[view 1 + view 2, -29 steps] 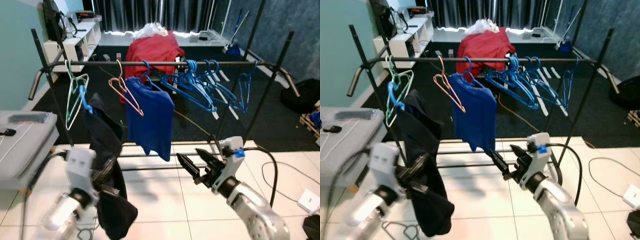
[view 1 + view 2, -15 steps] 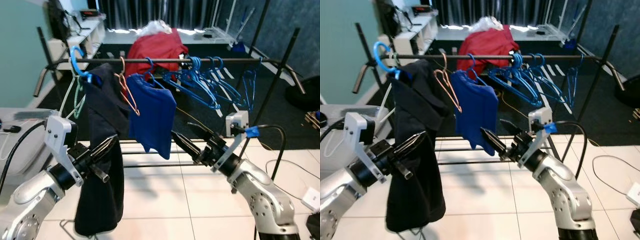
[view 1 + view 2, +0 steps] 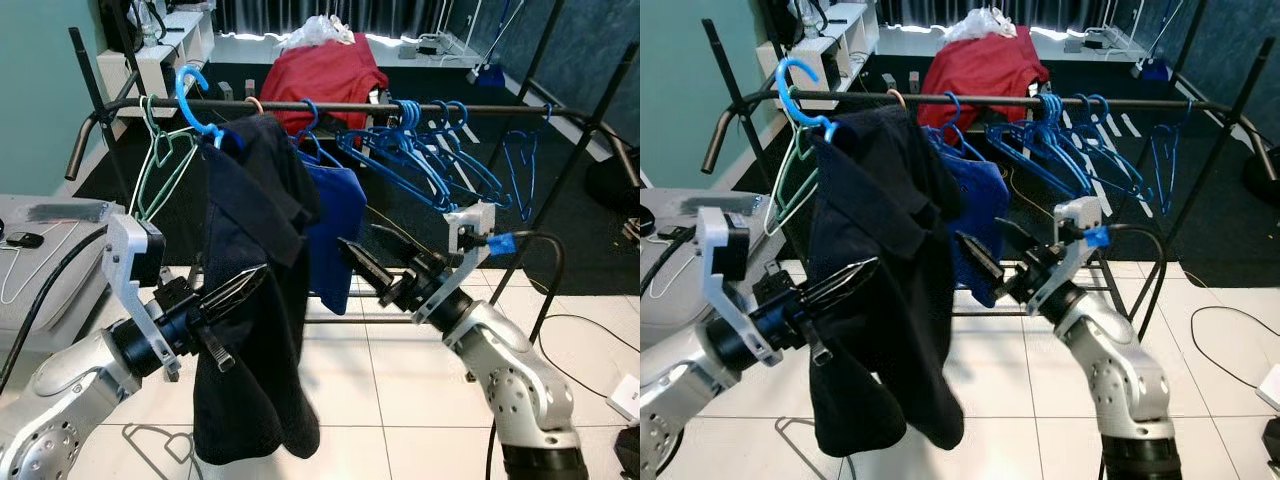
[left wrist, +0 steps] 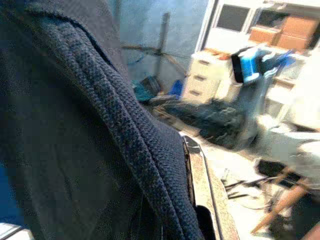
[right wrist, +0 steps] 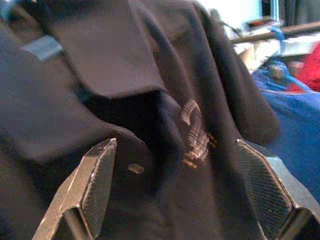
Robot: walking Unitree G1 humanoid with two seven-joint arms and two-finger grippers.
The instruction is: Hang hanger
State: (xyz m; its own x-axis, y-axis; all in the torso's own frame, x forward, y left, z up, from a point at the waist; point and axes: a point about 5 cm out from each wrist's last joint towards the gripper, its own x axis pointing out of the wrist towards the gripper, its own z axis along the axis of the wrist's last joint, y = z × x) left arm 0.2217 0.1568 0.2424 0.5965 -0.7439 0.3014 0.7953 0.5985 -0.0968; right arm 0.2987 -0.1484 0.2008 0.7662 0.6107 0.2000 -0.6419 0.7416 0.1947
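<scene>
**Hook close to the rail**

Head views: the dark navy polo shirt (image 3: 255, 300) on its bright blue plastic hanger (image 3: 192, 95) is pinched by the left gripper (image 3: 240, 290); the hook sits above it, near the black metal rail (image 3: 330, 104).

Wrist views: the right gripper (image 5: 175, 185) is spread wide before the shirt.

The hook should be lowered squarely.

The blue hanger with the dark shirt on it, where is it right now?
In the head views, the blue hanger is toward the left end of the rack rail, its hook raised around rail height, between the green hanger and the blue shirt.

The dark navy polo shirt (image 3: 255, 300) is a coarse, matt knit cloth; its bright blue hanger (image 3: 196, 100) looks like smooth glossy plastic, the black clothes rail (image 3: 330, 105) matt metal, white floor tiles (image 3: 400, 400) shiny.
</scene>
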